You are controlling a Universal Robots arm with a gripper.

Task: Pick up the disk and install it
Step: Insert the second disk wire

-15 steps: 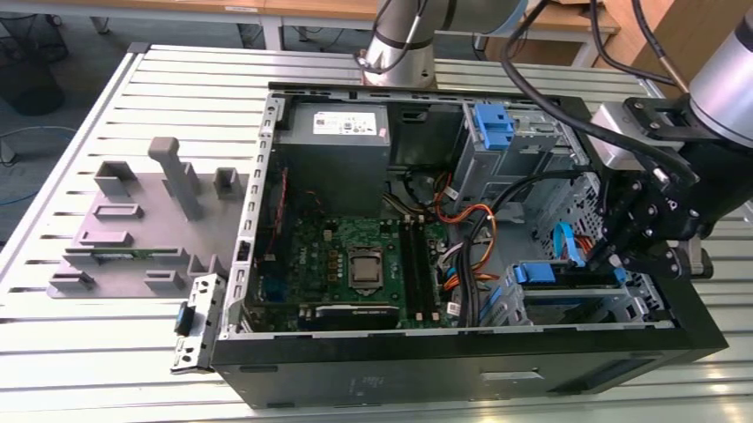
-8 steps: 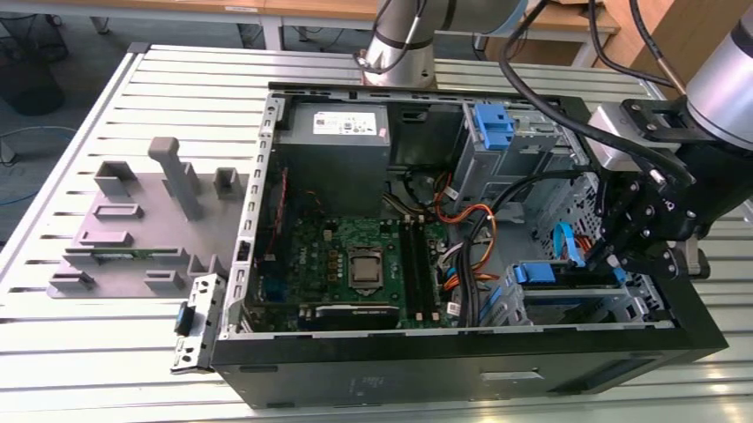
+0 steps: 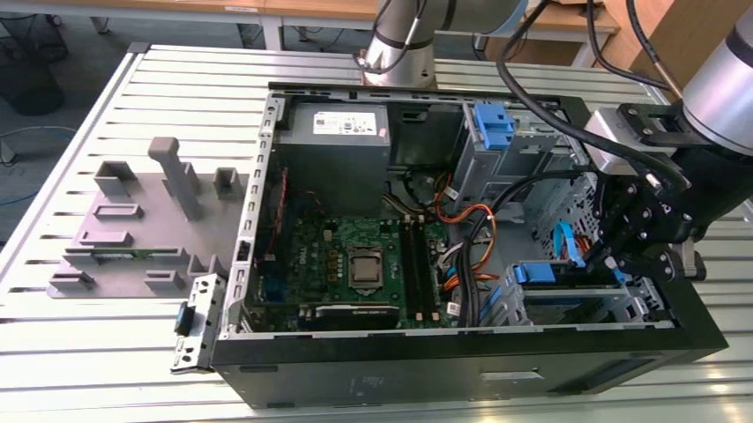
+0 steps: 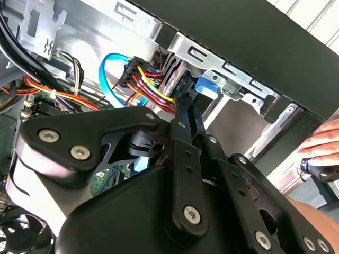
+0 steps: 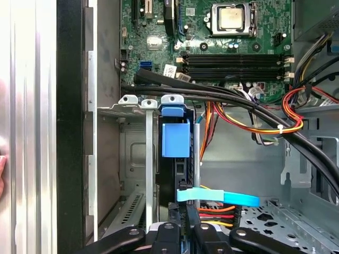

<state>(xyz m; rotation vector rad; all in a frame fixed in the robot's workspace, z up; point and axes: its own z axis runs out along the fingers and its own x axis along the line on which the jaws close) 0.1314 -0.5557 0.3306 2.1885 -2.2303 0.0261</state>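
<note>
One disk (image 5: 175, 140) sits on edge in drive cage (image 5: 132, 159) at case (image 3: 471, 374) corner, blue carrier tab showing, your gripper (image 5: 183, 233) right at its cabled end. Can't tell if fingers clamp it or not. One blue data cable (image 5: 222, 197), one bundle of power wires (image 4: 151, 84) plugged there. One motherboard (image 3: 359, 264), one hand (image 4: 324, 140) outside case.

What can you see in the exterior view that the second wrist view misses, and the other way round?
The exterior view alone takes in the whole open computer case, the grey power supply box, the motherboard and a grey fixture plate on the table. The second wrist view alone shows a person's hand beside the case. Both show the gripper down at the drive bay, the blue carrier tab and coloured cables.
</note>
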